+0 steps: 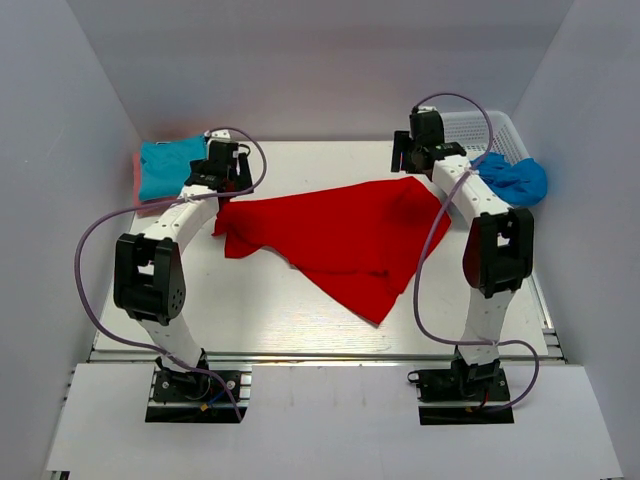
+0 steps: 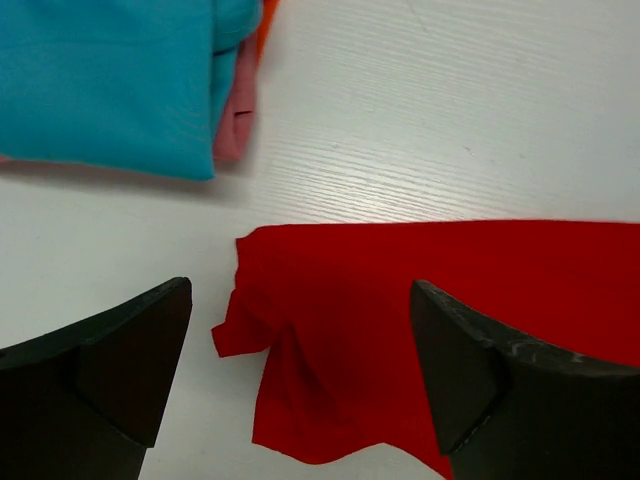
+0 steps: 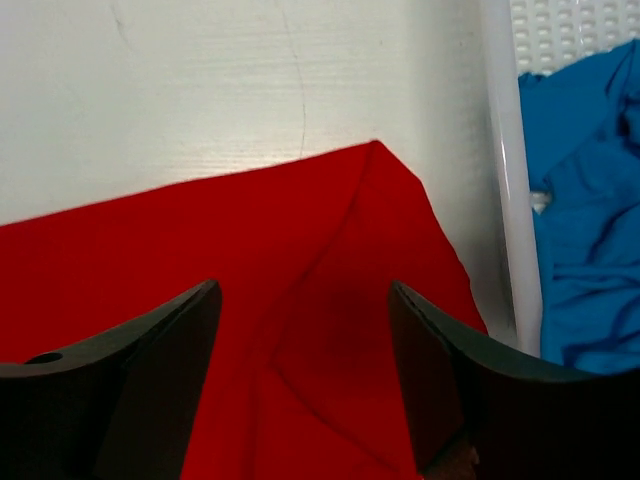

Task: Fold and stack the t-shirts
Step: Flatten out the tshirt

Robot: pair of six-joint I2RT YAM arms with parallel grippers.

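Note:
A large bright red t-shirt (image 1: 340,240) lies spread and rumpled across the middle of the table. Its left corner (image 2: 300,340) lies below my left gripper (image 2: 300,310), whose jaws stand wide open above it with nothing held. Its far right corner (image 3: 370,200) lies under my right gripper (image 3: 305,300), also open and empty above the cloth. A folded turquoise t-shirt (image 1: 172,165) rests on a folded orange-pink one (image 2: 238,120) at the table's back left.
A white mesh basket (image 1: 485,135) stands at the back right with crumpled blue cloth (image 1: 515,178) hanging over its rim. The basket's rim (image 3: 505,180) runs close beside the right gripper. White walls enclose the table on three sides.

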